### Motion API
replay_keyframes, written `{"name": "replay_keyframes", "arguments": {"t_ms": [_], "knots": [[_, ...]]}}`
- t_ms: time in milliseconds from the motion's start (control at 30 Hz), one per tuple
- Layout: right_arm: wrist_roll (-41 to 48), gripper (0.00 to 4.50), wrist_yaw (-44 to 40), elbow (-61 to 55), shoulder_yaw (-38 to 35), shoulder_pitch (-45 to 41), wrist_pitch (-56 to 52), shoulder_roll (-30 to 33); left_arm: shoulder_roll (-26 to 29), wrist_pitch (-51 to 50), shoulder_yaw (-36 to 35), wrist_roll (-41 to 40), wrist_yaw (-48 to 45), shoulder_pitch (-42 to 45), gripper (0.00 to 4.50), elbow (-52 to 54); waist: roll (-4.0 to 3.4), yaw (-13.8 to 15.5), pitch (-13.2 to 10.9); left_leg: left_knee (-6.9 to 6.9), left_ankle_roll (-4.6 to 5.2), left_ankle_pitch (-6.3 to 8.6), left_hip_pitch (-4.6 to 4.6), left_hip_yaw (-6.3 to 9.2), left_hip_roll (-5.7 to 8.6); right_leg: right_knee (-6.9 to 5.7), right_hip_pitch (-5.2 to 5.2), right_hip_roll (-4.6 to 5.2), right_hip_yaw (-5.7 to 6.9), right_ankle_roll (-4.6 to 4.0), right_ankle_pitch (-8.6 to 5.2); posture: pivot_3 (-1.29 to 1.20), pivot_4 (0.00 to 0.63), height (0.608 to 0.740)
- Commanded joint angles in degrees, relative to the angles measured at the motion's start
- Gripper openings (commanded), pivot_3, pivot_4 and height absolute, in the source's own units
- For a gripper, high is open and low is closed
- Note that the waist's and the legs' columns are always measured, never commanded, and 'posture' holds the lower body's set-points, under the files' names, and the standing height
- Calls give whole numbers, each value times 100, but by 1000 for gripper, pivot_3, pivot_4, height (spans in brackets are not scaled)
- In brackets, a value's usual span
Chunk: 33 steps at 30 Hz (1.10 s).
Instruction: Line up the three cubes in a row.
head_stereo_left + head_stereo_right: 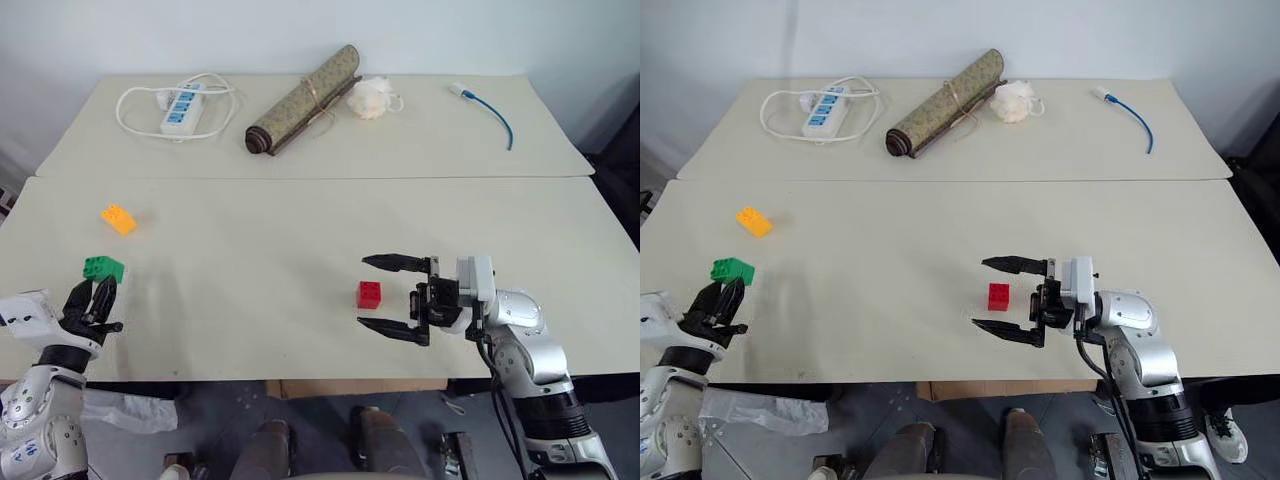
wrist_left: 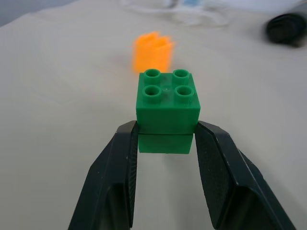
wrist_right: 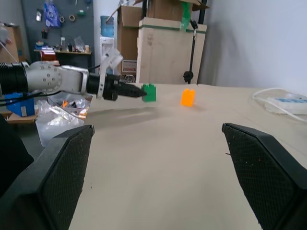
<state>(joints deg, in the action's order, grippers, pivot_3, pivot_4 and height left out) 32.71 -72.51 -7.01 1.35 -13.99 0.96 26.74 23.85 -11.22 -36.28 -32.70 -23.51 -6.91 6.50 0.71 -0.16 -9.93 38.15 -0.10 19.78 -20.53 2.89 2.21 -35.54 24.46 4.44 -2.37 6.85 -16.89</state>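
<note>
Bare table point(image 1: 250, 270) between green cube point(image 1: 103, 267) and red cube point(image 1: 369, 294); orange cube point(image 1: 118, 218) near green, seemingly apart.

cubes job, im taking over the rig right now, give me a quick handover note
Left gripper: shut on the green cube, near the table's left front edge.
Right gripper: open, empty, its fingers raised above the red cube, not touching it.
Orange-yellow cube: on the table, beyond the green one, apart from it.
Done: green cube gripped; no row yet.
Left: bring the three cubes together in one line; red sits far from the other two.
</note>
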Motion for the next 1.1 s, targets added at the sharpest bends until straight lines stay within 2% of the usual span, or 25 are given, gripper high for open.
{"name": "replay_keyframes", "arguments": {"t_ms": [33,200,367,467,600,833,1000,1100], "knots": [[32,4500,44,-187,-275,136,79,187,704,76,323,-136,-1123,-146,1416,745,1,-3,-1,-1,0,0,0,0,0,0,0,0,0,-1,-1,0,150,740],[-21,4500,36,-56,-443,250,177,387,1935,462,1766,370,-3110,279,1416,824,-8,14,-3,-2,1,-1,4,2,5,1,-7,6,-1,-3,-2,0,150,740],[-53,4500,-14,22,-479,274,252,464,2265,1112,2960,961,-4338,1176,1416,2,-15,-49,-6,-12,0,0,3,-6,-2,3,2,-2,-2,-5,-3,0,150,740],[-14,4500,-73,-21,-570,362,238,577,2148,1563,3666,1360,-4981,2063,1416,-872,-18,-14,-8,-10,-5,-3,0,-3,-2,1,5,-4,9,-7,-4,0,150,740],[50,4500,-24,-242,-803,809,97,827,1653,2200,4244,1824,-5372,3244,1416,-2333,-20,44,-7,2,0,-4,-7,3,7,-5,4,-1,19,-5,-3,0,150,740],[36,4500,125,-446,-905,1170,101,877,1056,2787,4405,2003,-5640,4133,1416,-3719,-18,1,-7,24,11,-1,-20,-4,8,-24,7,-2,17,4,2,0,150,740],[14,4500,183,-525,-895,1272,115,850,902,2990,4402,2057,-5750,4360,1416,-4155,-18,14,-7,36,11,-1,-20,-2,6,-30,6,-3,18,5,2,0,150,740],[18,4500,211,-557,-834,1300,109,809,902,2995,4313,1998,-5734,4317,2387,-4137,-18,15,-7,52,13,0,-25,0,7,-33,5,-1,19,5,2,0,150,740]]}}
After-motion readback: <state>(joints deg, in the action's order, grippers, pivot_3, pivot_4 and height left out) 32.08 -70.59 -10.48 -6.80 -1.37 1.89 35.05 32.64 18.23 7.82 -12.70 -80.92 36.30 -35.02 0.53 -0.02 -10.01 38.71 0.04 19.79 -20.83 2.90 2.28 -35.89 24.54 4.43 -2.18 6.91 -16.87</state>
